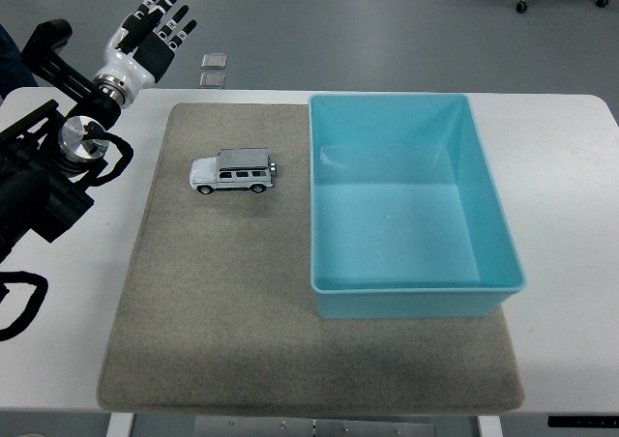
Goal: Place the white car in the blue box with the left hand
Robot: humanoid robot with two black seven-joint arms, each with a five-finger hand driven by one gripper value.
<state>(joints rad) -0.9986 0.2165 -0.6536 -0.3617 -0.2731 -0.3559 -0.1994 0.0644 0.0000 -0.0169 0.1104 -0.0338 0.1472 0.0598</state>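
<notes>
White car (pixel 233 171), a small boxy toy off-roader with dark windows, sits upright on its wheels on the grey rectangular felt mat (pixel 213 321), its side turned to the camera. It lies below and to the right of the left hand (pixel 147 36), well apart from it and untouched. That hand, white-palmed with black-tipped fingers (pixel 164 7), is raised beyond the table's far left corner with its fingers extended and spread apart, holding nothing. Farther right of the hand, past the car, the light blue rectangular plastic box (pixel 406 302) rests on the same mat, just beside the car. The white table (pixel 571 215) carries the mat.
</notes>
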